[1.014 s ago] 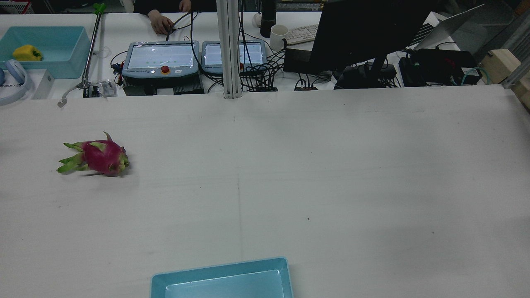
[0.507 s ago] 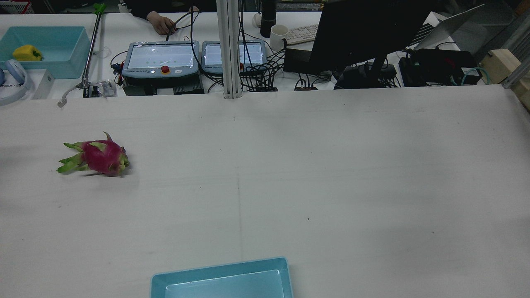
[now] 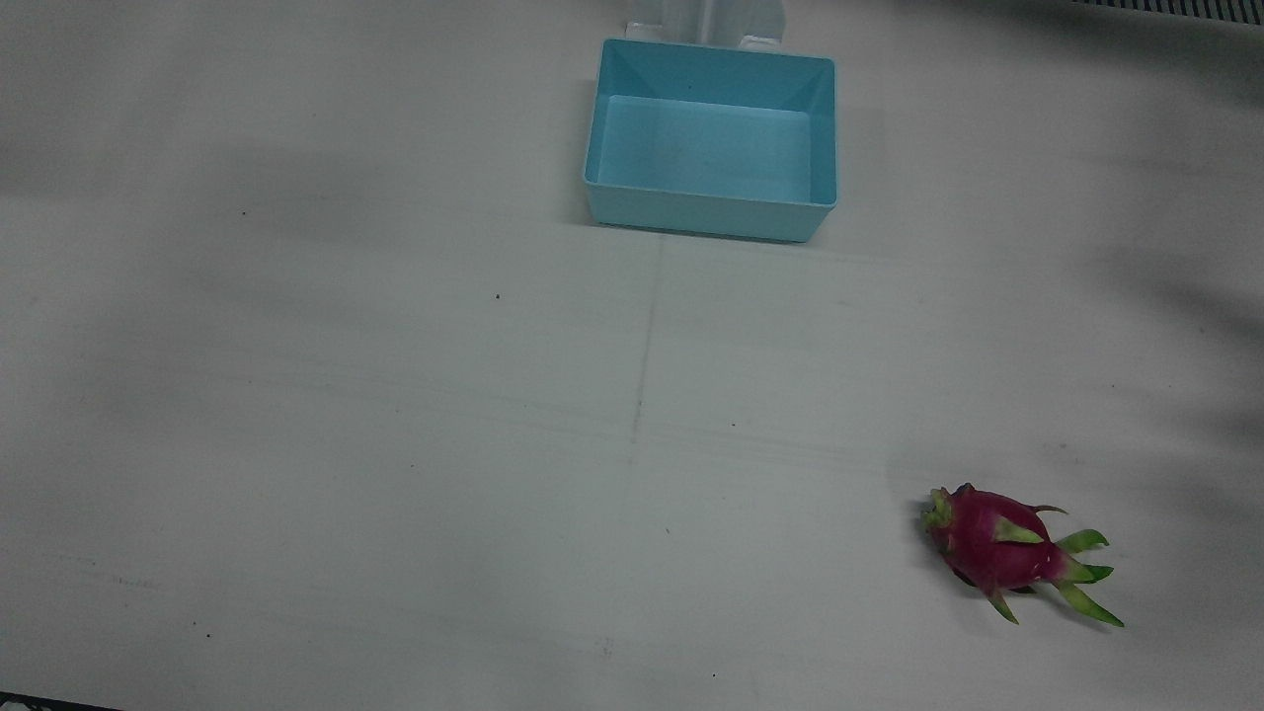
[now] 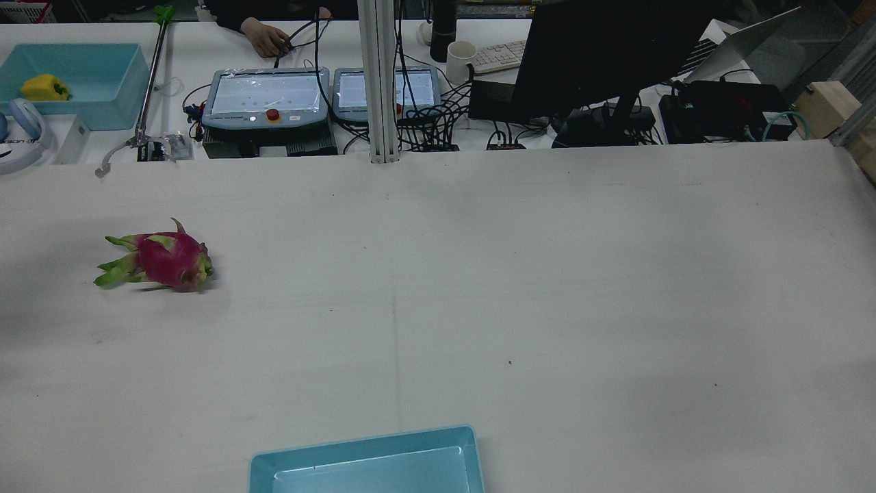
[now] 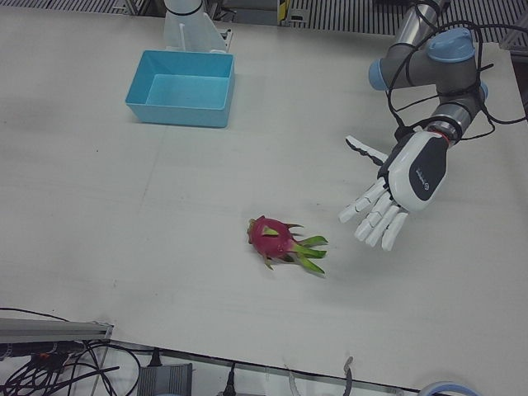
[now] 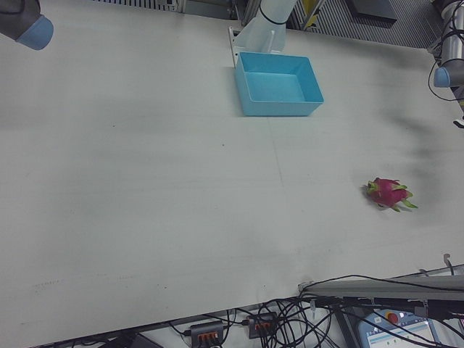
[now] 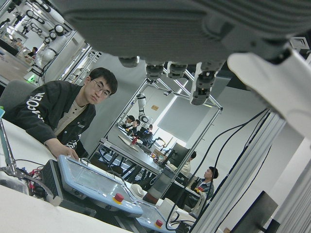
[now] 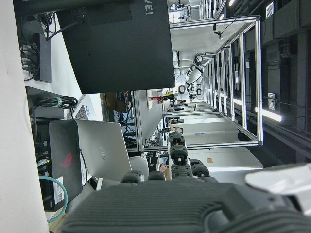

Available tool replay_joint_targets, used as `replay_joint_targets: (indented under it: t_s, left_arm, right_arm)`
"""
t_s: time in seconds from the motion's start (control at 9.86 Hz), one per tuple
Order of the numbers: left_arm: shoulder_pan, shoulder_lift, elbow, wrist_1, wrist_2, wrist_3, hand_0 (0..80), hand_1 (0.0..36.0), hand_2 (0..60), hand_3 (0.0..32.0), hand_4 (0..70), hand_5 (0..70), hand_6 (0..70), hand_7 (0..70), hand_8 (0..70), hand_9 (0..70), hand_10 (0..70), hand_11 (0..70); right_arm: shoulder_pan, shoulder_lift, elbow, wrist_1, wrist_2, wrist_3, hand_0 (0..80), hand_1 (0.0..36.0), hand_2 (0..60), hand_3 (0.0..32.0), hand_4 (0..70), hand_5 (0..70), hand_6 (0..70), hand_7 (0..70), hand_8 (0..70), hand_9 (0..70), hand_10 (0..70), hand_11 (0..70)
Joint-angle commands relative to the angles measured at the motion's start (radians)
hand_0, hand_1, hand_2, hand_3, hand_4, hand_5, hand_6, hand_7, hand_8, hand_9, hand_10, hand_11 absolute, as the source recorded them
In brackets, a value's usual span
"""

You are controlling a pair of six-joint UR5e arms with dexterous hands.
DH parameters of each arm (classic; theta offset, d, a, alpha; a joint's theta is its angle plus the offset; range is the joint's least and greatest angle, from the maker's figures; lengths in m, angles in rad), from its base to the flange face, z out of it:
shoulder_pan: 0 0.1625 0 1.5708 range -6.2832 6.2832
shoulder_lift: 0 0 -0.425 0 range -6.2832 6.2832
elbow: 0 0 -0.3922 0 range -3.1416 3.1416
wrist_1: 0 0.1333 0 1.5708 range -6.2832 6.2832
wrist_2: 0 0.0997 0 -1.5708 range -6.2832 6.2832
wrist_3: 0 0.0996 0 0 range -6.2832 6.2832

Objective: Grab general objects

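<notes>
A pink dragon fruit [image 3: 995,549] with green scales lies on its side on the white table, on the robot's left half. It also shows in the rear view [image 4: 163,261], the left-front view [image 5: 275,238] and the right-front view [image 6: 387,193]. My left hand [image 5: 398,183] is open with fingers spread. It hovers above the table beside the fruit's leafy end, clear of it. Its fingers [image 7: 203,81] hold nothing. My right hand [image 8: 194,204] shows only in its own view, open and empty, with its fingers [image 8: 178,154] extended.
A light blue bin [image 3: 703,218] stands empty near the arms' pedestals, also in the rear view [image 4: 363,445] and the left-front view [image 5: 177,112]. A right arm joint [image 6: 25,25] sits at the table's far corner. Teach pendants [image 4: 267,96] and cables lie beyond the far edge.
</notes>
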Motion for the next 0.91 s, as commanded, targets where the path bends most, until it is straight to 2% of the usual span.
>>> replay_joint_targets:
  t_s: [0.0,0.1,0.2,0.3,0.51,0.61,0.81]
  left_arm:
    - [0.054,-0.072,-0.028,0.095,0.013,0.183,46.7,6.1,0.0,13.4,3.8,7.8,0.2,5.3,9.8,0.0,0.0,0.0]
    - [0.063,-0.097,-0.033,0.122,0.017,0.273,46.0,4.0,0.0,26.0,0.5,6.3,0.0,5.5,11.1,0.0,0.0,0.0]
    - [0.093,-0.129,-0.033,0.164,0.011,0.335,45.5,3.4,0.0,23.8,1.1,6.7,0.0,6.1,11.3,0.0,0.0,0.0]
    - [0.118,-0.172,-0.024,0.209,0.010,0.364,45.7,3.6,0.0,22.4,1.8,7.2,0.0,6.9,11.6,0.0,0.0,0.0]
    - [0.190,-0.258,-0.021,0.319,-0.019,0.503,46.2,5.3,0.0,17.4,1.9,6.9,0.0,7.7,11.5,0.1,0.0,0.0]
    - [0.233,-0.299,-0.019,0.380,-0.064,0.539,46.2,5.5,0.0,18.8,1.7,7.1,0.0,7.8,11.6,0.1,0.0,0.0]
    - [0.250,-0.315,0.016,0.383,-0.072,0.603,45.7,5.5,0.0,30.6,0.0,6.9,0.0,5.6,10.9,0.0,0.0,0.0]
  right_arm:
    - [0.000,0.000,0.000,0.000,0.000,0.000,0.0,0.0,0.0,0.0,0.0,0.0,0.0,0.0,0.0,0.0,0.0,0.0]
    - [0.000,0.000,0.000,0.000,0.000,0.000,0.0,0.0,0.0,0.0,0.0,0.0,0.0,0.0,0.0,0.0,0.0,0.0]
    - [0.000,0.000,0.000,0.000,0.000,0.000,0.0,0.0,0.0,0.0,0.0,0.0,0.0,0.0,0.0,0.0,0.0,0.0]
    - [-0.002,0.000,0.000,0.000,0.000,0.000,0.0,0.0,0.0,0.0,0.0,0.0,0.0,0.0,0.0,0.0,0.0,0.0]
    - [0.000,0.000,0.000,0.000,0.000,0.000,0.0,0.0,0.0,0.0,0.0,0.0,0.0,0.0,0.0,0.0,0.0,0.0]
    - [0.000,0.000,0.000,0.000,0.000,0.000,0.0,0.0,0.0,0.0,0.0,0.0,0.0,0.0,0.0,0.0,0.0,0.0]
    - [0.000,0.000,0.000,0.000,0.000,0.000,0.0,0.0,0.0,0.0,0.0,0.0,0.0,0.0,0.0,0.0,0.0,0.0]
